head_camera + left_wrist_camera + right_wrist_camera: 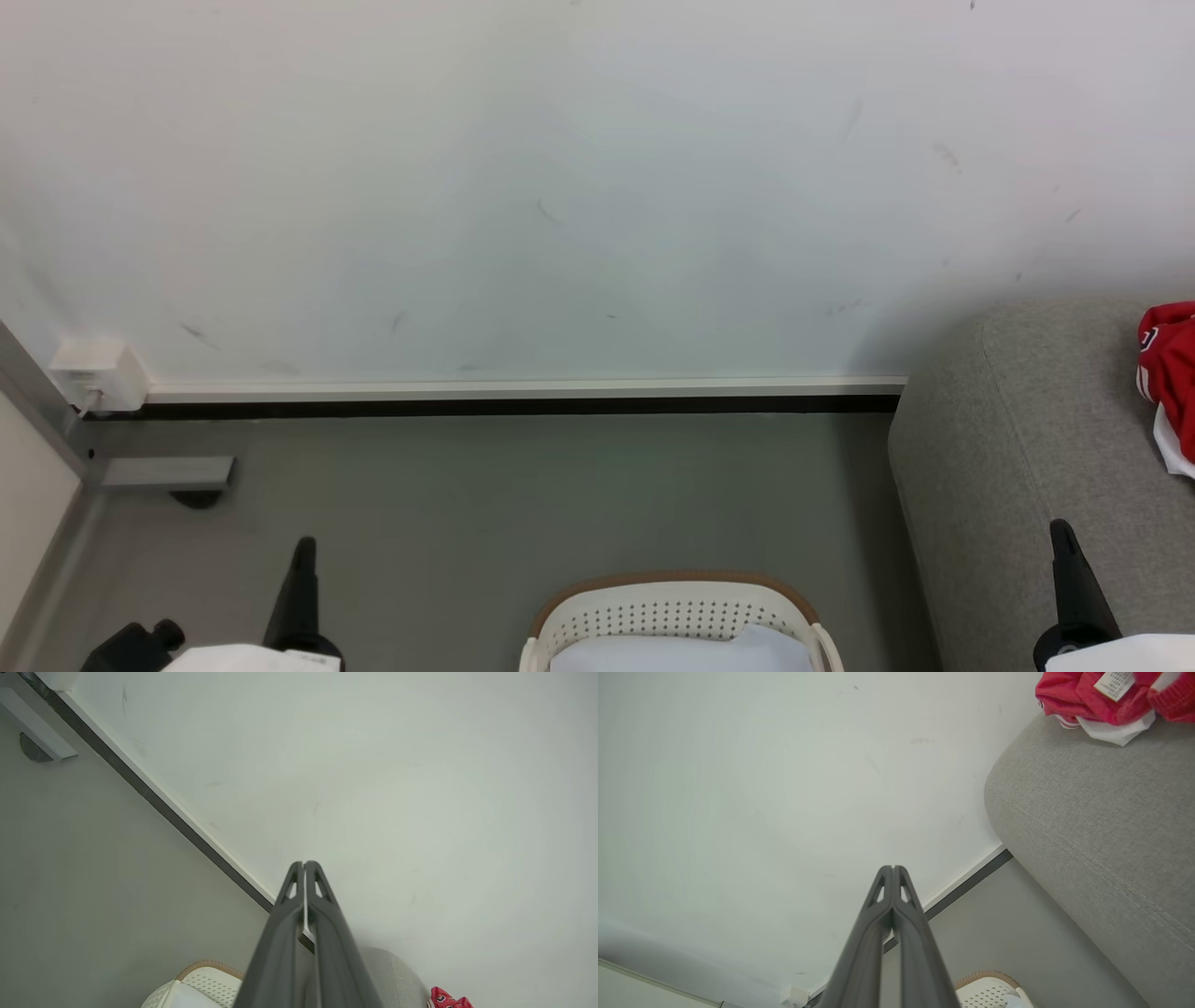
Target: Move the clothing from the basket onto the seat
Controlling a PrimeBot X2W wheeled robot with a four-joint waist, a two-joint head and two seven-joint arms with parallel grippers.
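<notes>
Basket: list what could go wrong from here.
1. In the basket lies something pale. I cannot tell if it is a garment, so calling the job done may be premature.
2. The red clothing sits on the seat near its wall-side edge. A nudge might slide it off behind.
3. Both pairs of jaws stand shut. Reaching into the basket like that would likely push cloth, not grip it.
</notes>
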